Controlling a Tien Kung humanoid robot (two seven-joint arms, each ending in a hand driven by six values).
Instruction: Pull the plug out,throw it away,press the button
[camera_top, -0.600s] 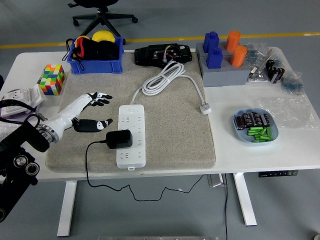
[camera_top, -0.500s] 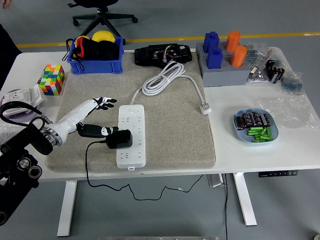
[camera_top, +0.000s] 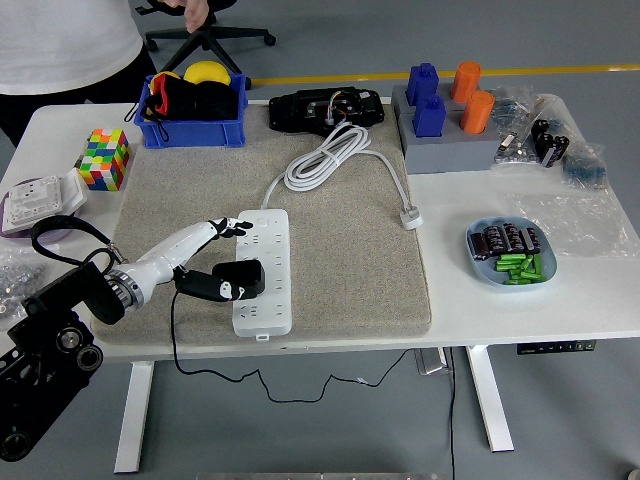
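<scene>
A white power strip (camera_top: 268, 240) lies on the grey mat (camera_top: 340, 260), with a black plug adapter (camera_top: 248, 276) seated in its lower sockets. The adapter's black cord (camera_top: 172, 330) runs left and drops over the table's near edge. My left hand (camera_top: 230, 258) reaches in from the lower left and is open. Its fingers (camera_top: 232, 228) are spread over the strip's upper left edge. Its thumb (camera_top: 212, 288) lies against the adapter's near side. The fingers are not closed on the adapter. My right arm is out of view.
A coiled white cable (camera_top: 328, 155) lies on the mat behind the strip. Along the back stand a blue bin (camera_top: 195, 128), a black device (camera_top: 325, 108) and a grey block with blue and orange cylinders (camera_top: 445, 150). A colour cube (camera_top: 105, 158) sits left, a blue plate (camera_top: 478, 262) right. A person in white (camera_top: 60, 40) stands at the far left.
My left hand has slid right across the mat, from beside the adapter to straddling it, thumb now against its side. A person has stepped into view at the top left.
</scene>
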